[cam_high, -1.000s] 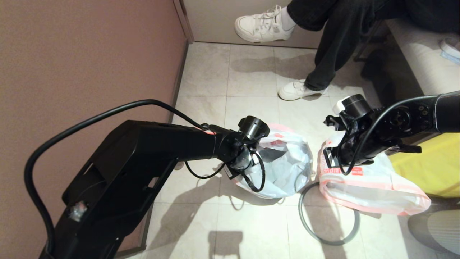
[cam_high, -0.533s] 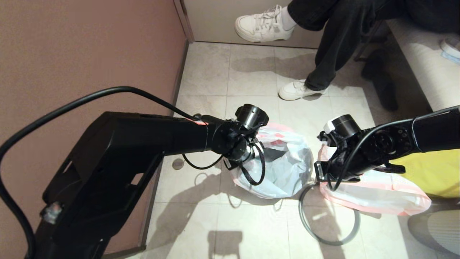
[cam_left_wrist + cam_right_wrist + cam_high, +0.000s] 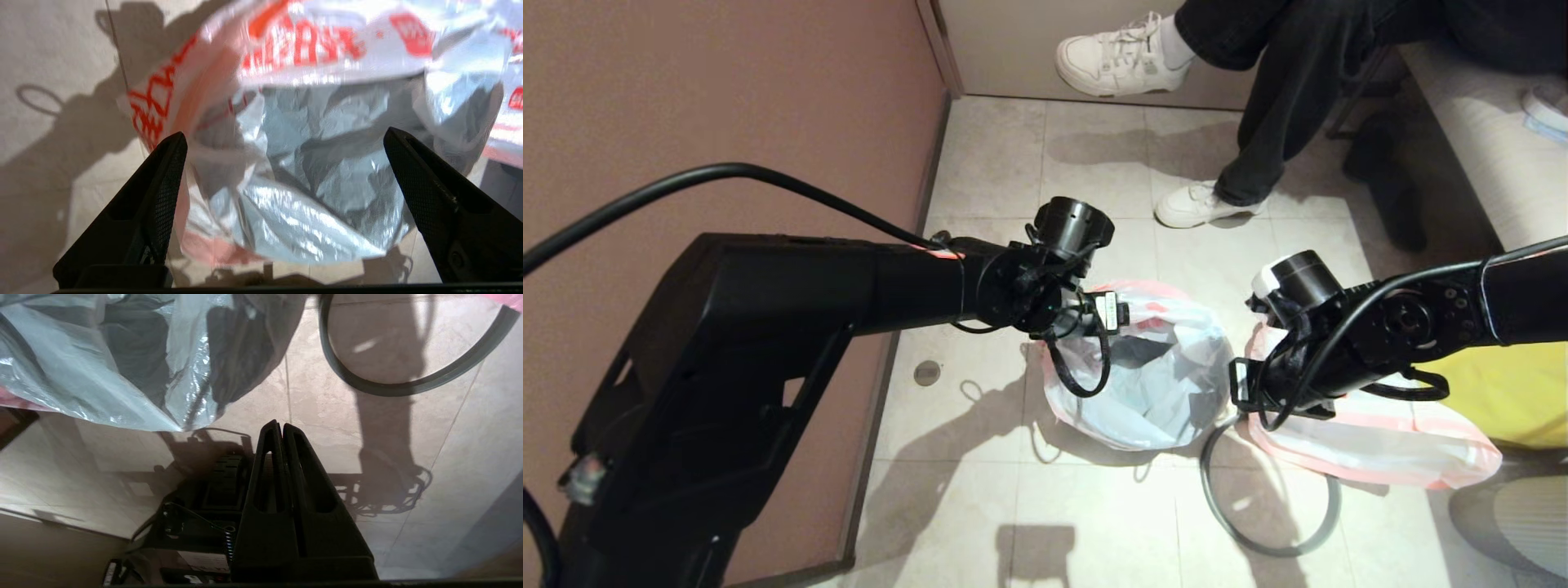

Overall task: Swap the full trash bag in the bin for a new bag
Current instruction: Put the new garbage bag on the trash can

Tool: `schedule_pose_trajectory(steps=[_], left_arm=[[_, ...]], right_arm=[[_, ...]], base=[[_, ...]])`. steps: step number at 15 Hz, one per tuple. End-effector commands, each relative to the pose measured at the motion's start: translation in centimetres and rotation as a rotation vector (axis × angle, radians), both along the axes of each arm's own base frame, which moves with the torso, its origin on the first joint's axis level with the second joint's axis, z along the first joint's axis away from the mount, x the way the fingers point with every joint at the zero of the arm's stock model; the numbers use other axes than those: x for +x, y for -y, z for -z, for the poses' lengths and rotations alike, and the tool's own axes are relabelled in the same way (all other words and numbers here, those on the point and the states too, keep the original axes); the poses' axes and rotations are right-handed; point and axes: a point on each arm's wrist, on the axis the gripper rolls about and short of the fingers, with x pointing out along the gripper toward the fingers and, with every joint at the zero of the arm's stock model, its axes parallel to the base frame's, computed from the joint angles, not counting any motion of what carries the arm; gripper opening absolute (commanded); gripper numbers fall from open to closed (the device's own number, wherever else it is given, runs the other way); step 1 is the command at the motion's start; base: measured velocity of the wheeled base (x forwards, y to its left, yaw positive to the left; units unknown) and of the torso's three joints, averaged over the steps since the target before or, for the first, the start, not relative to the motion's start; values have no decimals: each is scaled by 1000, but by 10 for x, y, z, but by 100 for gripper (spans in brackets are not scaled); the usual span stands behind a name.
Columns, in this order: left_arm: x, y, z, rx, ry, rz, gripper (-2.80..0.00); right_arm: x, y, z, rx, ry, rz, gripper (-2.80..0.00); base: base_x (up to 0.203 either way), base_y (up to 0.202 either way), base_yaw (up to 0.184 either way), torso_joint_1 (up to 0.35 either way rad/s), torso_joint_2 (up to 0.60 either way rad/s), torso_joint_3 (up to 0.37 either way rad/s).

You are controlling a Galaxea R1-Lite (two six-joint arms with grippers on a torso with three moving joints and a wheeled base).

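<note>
The new bag [image 3: 1168,384] is spread over the bin [image 3: 1137,351], which shows as a dark shape through the thin plastic. My left gripper [image 3: 1086,339] hangs open just above the bag's left edge. In the left wrist view its fingers [image 3: 169,163] stand wide apart over the crumpled bag [image 3: 310,163] and hold nothing. The full trash bag [image 3: 1380,441] lies on the floor to the right, partly under my right arm. My right gripper [image 3: 1254,396] is shut and empty between the two bags, pointing down at the floor tiles [image 3: 282,425]. The bin's grey ring [image 3: 1270,549] lies loose on the floor.
A seated person's legs and white shoes [image 3: 1201,204] are just beyond the bags. A brown wall [image 3: 727,122] runs along the left. A yellow object [image 3: 1503,384] sits at the right behind the full bag. A small floor drain [image 3: 925,372] lies left of the bin.
My left gripper has opened wider and lifted up and away from the bag over the bin. My right arm has moved left and lower, towards the gap between the bags.
</note>
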Motion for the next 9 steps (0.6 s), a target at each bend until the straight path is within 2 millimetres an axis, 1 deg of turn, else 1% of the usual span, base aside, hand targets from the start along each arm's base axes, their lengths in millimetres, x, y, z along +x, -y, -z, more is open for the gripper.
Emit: schedule_pose_trajectory(steps=[1,3,4,5,6,9], left_arm=[[3,1,-3,-24,36,-3,0],[5,1,-10,-54,83,-7,0],[2,1,-15,-64,92,-9,0],[-1,0,-20,-70,95,-8,-280],[-5,-1,-27,-84,104,-5,-280],[-9,3,-28,-80,109,-8,-280]], right_arm=[[-1,-2,1,10,-7,8,0],[1,-3,6,14,-20,23,0],[1,-3,5,20,-21,31,0],[0,-4,3,25,-13,29,0],[-1,-4,0,28,-6,27,0],[-3,-7,-2,27,0,18,0]], base=[[0,0,0,0,0,0],[0,0,0,0,0,0],[0,0,0,0,0,0],[0,0,0,0,0,0],[0,0,0,0,0,0],[0,0,0,0,0,0]])
